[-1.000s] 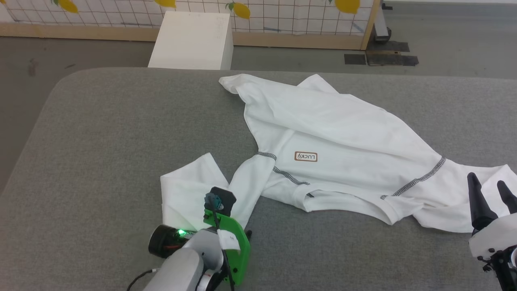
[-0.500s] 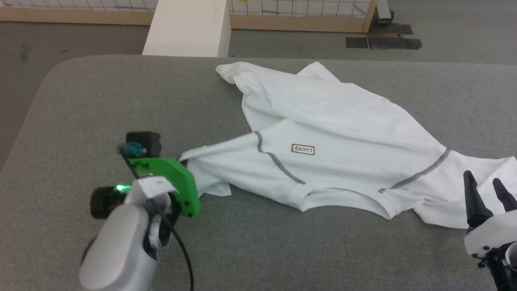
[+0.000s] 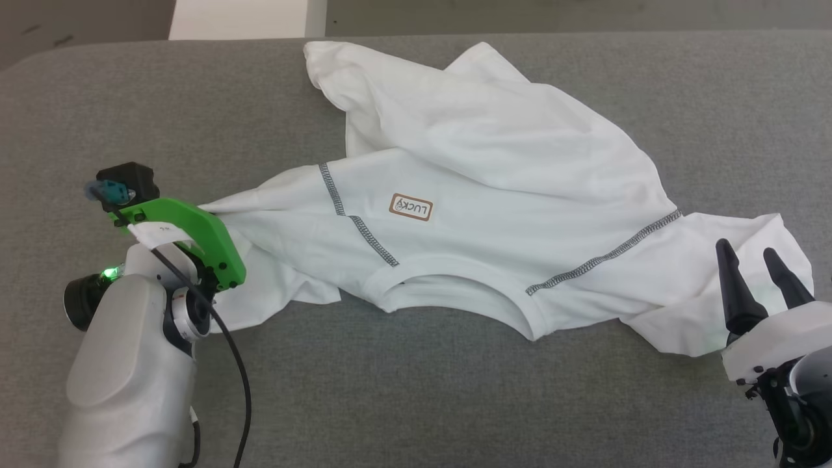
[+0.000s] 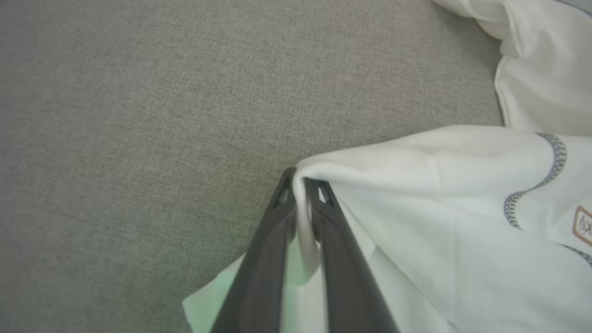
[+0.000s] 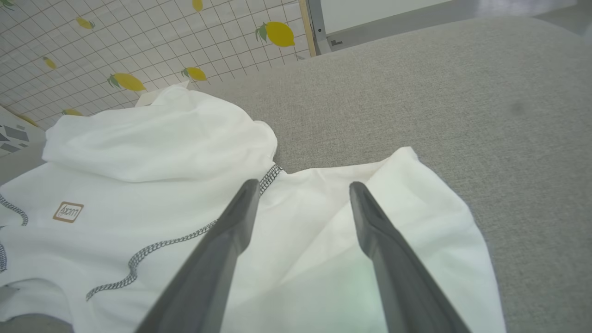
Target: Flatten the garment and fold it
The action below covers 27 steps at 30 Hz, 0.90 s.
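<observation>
Two grippers are seen near the lower edge of the head view. The left gripper (image 4: 303,185), at about 8 o'clock, is clamped on a bunched fold of the garment (image 3: 494,195). A strip of white cloth is pinched between its dark fingertips and drawn taut toward 3 o'clock. The right gripper (image 3: 744,247), at about 4 o'clock, is held with its fingers spread apart over the cloth's right-hand end, and nothing is gripped between them. The garment is laid, wrinkled, across the grey padded surface (image 3: 455,403) from 9 o'clock to 3 o'clock, with its neckline (image 3: 455,289) turned toward 6 o'clock. A small brown-edged label (image 3: 411,207) is seen near the centre, flanked by grey stitched seams (image 3: 601,257). Loose cloth is heaped toward 12 o'clock. A white box (image 3: 240,18) is seen at 11 o'clock, beyond the surface's far edge.
</observation>
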{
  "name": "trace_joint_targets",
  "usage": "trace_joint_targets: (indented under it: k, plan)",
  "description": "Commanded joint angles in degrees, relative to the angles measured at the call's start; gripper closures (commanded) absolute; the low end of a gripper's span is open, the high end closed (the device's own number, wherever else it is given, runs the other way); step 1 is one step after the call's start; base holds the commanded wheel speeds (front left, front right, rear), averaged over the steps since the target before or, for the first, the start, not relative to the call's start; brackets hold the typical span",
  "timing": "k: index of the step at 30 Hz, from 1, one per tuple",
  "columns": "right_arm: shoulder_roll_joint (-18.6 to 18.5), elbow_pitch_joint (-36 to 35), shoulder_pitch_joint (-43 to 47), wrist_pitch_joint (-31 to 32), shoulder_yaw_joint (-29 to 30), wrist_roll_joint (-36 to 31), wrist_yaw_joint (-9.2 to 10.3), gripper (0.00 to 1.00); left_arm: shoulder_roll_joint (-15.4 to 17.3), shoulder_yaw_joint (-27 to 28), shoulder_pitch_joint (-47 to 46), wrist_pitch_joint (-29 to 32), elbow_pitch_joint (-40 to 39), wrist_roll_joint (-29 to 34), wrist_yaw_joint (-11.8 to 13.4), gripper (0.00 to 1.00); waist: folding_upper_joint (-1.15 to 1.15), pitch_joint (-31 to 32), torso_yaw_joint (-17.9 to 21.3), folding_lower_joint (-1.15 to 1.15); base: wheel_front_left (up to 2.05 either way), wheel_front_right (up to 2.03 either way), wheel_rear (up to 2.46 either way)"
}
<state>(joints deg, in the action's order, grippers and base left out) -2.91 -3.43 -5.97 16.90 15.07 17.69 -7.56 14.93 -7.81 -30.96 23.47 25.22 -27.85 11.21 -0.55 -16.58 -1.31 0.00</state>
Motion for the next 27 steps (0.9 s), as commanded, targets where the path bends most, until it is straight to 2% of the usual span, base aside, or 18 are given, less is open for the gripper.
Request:
trace_joint_targets:
  k: [1, 6, 11, 15, 21, 27]
  plan:
    - [0.03, 0.34, -0.63, -0.5, 0.09, 0.11, 0.08, 0.0, -0.11, 0.34, -1.07, -1.37, -0.03, -0.62, -0.18, 0.0, 0.53, -1.07, 0.91, 0.0, 0.0, 0.0, 0.0]
    - [0.03, 0.52, 0.82, -0.71, 0.18, -0.9, 0.08, 0.0, -1.34, 1.41, 0.93, -11.39, -5.58, -1.12, -2.58, 0.0, 0.53, 1.41, -0.6, 0.0, 0.0, 0.0, 0.0]
    - [0.03, -1.02, 4.36, 0.82, -1.66, -2.46, 0.08, 0.0, -1.59, -0.43, 9.37, -25.93, -14.89, 3.14, -4.42, 0.0, 0.53, 4.38, -2.12, 0.0, 0.0, 0.0, 0.0]
    - [0.03, -3.08, 7.71, 5.7, -5.4, -4.64, 0.08, 0.0, -2.76, -1.28, 16.67, -34.11, -18.32, 5.02, -4.03, 0.0, 0.53, 5.72, -2.99, 0.0, 0.0, 0.0, 0.0]
    - [0.03, -4.73, 8.68, 15.4, -11.58, -5.69, 0.08, 0.0, -5.2, -1.57, 22.91, -36.89, -18.82, 4.56, -3.22, 0.0, 0.53, 6.85, -3.52, 0.0, 0.0, 0.0, 0.0]
    - [-0.25, -1.57, 4.33, 22.26, -14.15, -10.81, 0.08, 0.0, -6.22, -2.63, 22.66, -37.35, -18.11, 4.57, -3.69, 0.0, 0.53, 6.33, -4.56, 0.0, 0.0, 0.0, 0.0]
